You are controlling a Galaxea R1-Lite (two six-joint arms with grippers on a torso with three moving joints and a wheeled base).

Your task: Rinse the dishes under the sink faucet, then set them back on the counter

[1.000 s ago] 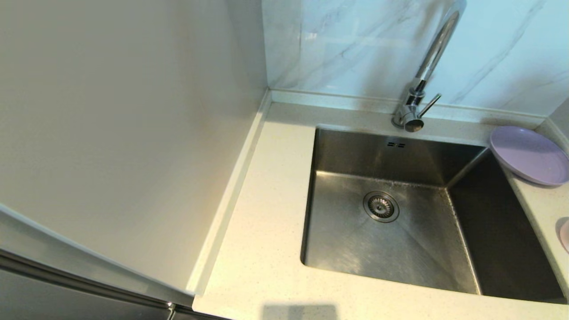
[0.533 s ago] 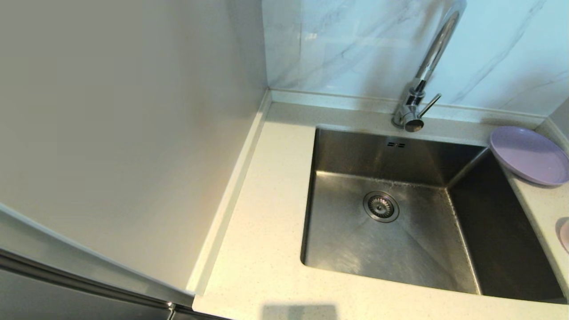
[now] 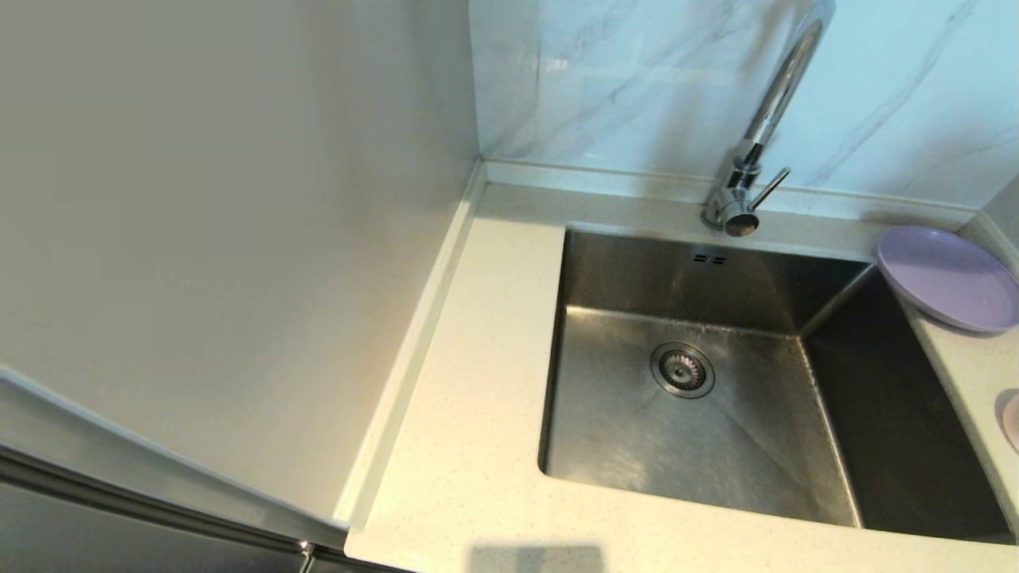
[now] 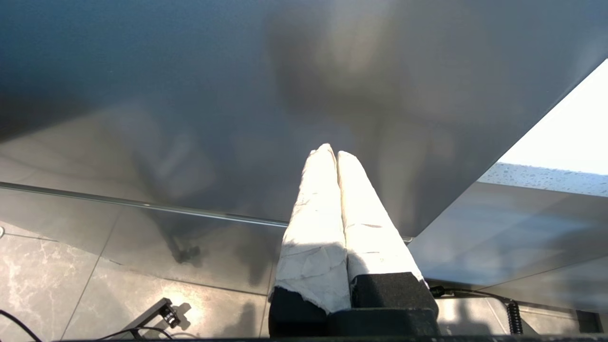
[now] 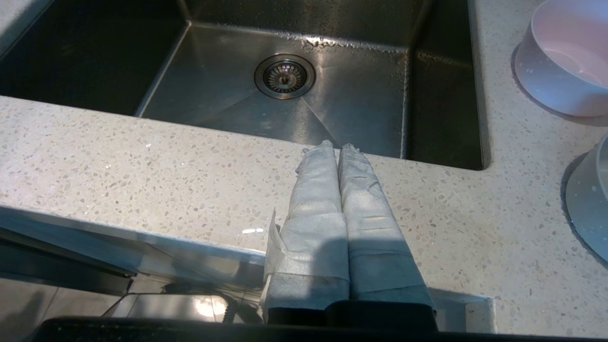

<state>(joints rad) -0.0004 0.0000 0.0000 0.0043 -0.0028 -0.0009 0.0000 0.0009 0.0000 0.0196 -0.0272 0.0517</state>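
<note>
Off-white speckled counter [image 3: 478, 446] wrapped round a square steel sink [image 3: 685, 446], grey-veined marble wall [image 3: 621, 79] behind, plain pale panel [image 3: 223, 223] on the robot's left.

Head view: no arm or gripper anywhere in sight. One sink faucet [image 3: 752, 151], chrome gooseneck rising from the back rim, thin side lever sticking out of its base. One round strainer drain [image 3: 682, 369] on the basin floor; two small overflow slots [image 3: 708, 259] on the back wall. One lavender plate [image 3: 947, 276] lying on the counter at the sink's far right corner, its edge overhanging the basin slightly. Only a sliver of a pale pink bowl [image 3: 1011, 420] at the picture's right edge, on the counter, well apart from the plate.

Left wrist view: left gripper [image 4: 331, 151] held low, off the counter, facing a dark glossy cabinet front [image 4: 237, 95]; two white-wrapped fingers [image 4: 313, 213] pressed together, nothing between them. Marbled floor tiles [image 4: 57, 280] below, corner of the countertop up at one side. None of the dishes visible from this camera.

Right wrist view: right gripper [image 5: 338, 145] hanging over the front strip of counter [image 5: 142, 166], tips near the sink's [image 5: 213, 85] front rim; taped fingers [image 5: 313, 209] closed against each other, empty. Drain [image 5: 284, 76] seen again, water droplets on the basin floor. Pink bowl [image 5: 565, 52] shown only in part here, upright on the counter just beside the sink's right rim. One further pale grey dish [image 5: 589, 199] at the frame edge, seen from no other camera. Plate and faucet out of this frame.
</note>
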